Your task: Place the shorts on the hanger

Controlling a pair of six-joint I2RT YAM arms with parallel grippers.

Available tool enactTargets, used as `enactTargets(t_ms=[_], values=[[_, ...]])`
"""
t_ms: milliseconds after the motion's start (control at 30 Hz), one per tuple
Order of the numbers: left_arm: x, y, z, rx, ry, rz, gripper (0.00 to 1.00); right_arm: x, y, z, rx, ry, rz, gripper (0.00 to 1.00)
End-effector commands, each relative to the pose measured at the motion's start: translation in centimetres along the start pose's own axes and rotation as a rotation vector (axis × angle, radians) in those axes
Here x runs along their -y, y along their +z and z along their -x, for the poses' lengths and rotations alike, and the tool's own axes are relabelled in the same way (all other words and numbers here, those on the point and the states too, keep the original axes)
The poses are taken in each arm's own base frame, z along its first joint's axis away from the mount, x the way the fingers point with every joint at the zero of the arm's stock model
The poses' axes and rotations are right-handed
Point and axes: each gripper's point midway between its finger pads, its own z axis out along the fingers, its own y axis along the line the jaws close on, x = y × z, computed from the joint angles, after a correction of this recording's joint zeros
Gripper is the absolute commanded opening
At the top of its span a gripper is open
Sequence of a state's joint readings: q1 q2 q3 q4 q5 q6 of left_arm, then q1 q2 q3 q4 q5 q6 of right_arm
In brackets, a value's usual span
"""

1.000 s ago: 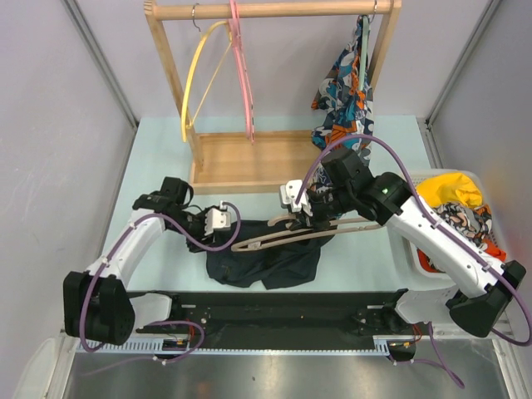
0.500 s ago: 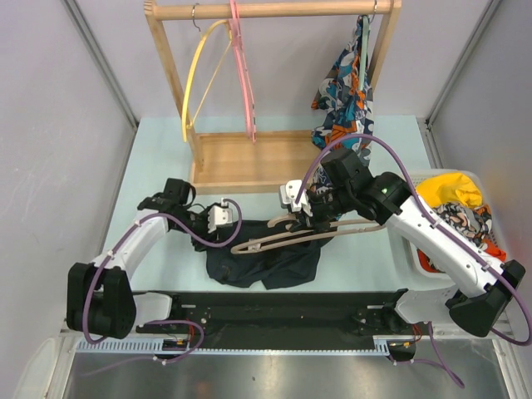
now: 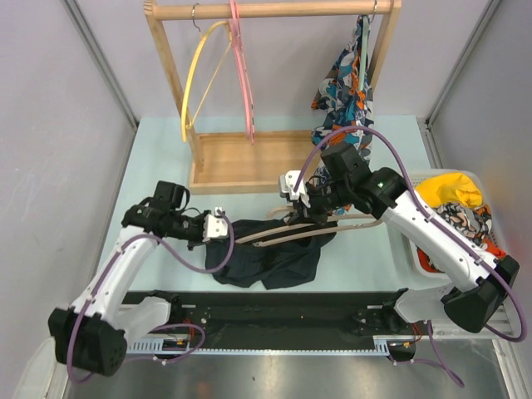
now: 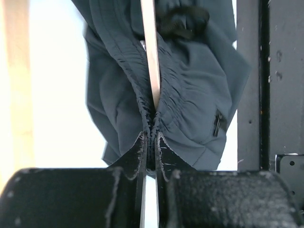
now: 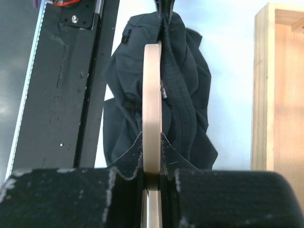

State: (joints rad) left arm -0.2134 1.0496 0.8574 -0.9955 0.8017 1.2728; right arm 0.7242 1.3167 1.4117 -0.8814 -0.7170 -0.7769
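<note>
A robotics lab cell: grey partition walls, pale table, small wooden clothes rack, black mounting rail.

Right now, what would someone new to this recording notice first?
The dark navy shorts at mid-table, held between both arms, draw the eye: the left gripper pinches their gathered waistband while the right gripper clamps the tan hanger running along their top edge. Behind, a wooden rack carries a yellow hanger, a pink hanger and a colourful patterned garment.
</note>
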Motion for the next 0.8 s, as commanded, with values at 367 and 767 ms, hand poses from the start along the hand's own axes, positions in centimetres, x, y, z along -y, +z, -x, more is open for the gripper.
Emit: enactTargets(t_ms=[367,767], values=[[-1.1,-2.7,8.5,0.184,0.062,0.071,0.15,-2.0,1.9,7.2,0.219,-0.117,0.096,0.00],[0.4,-5.6,7.4,0.075,0.006,0.196,0.61,0.6,3.9,8.3,0.274,-0.075,0.044,0.00]])
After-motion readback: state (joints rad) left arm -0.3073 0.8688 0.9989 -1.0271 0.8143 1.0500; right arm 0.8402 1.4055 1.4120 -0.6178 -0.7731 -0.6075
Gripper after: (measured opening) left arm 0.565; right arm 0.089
